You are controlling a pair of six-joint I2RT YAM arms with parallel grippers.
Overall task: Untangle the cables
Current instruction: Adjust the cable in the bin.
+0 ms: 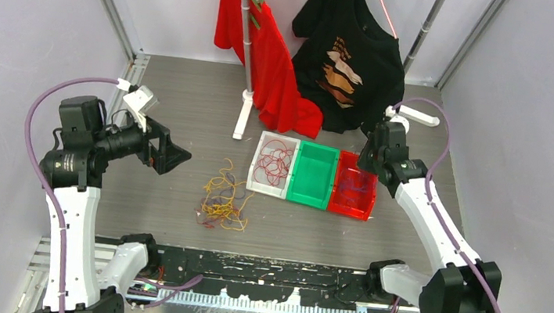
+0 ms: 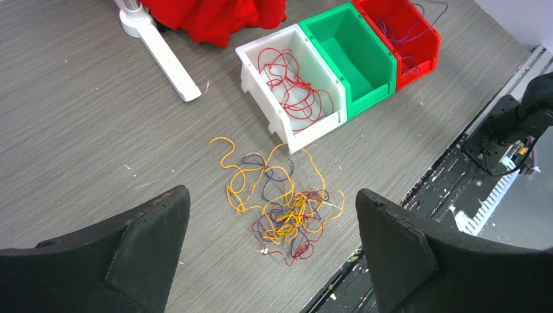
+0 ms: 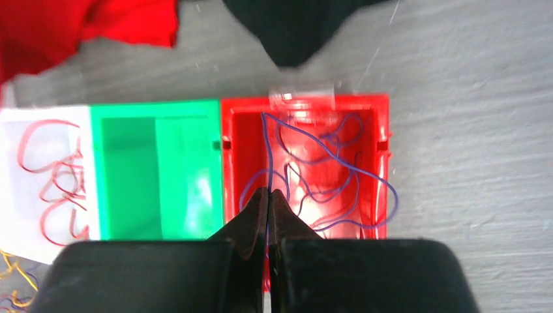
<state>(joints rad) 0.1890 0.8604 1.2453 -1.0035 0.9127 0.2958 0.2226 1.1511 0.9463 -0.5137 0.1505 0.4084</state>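
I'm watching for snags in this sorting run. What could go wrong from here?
The right hand is shut, seemingly on a purple cable in the red bin; lifting may drag the other loops out. The pile near the open left hand mixes yellow, purple and red strands; pulling one may tighten the knot.

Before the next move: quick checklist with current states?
1. right gripper shut on a purple cable: ok.
2. That cable free of the other loops in the red bin: cannot tell.
3. left gripper open, above the table, holding nothing: ok.
4. white bin holds only red cables: ok.
5. green bin has cables in it: not ok, empty.
6. tangle on the table separated: not ok, yellow, purple and red mixed.
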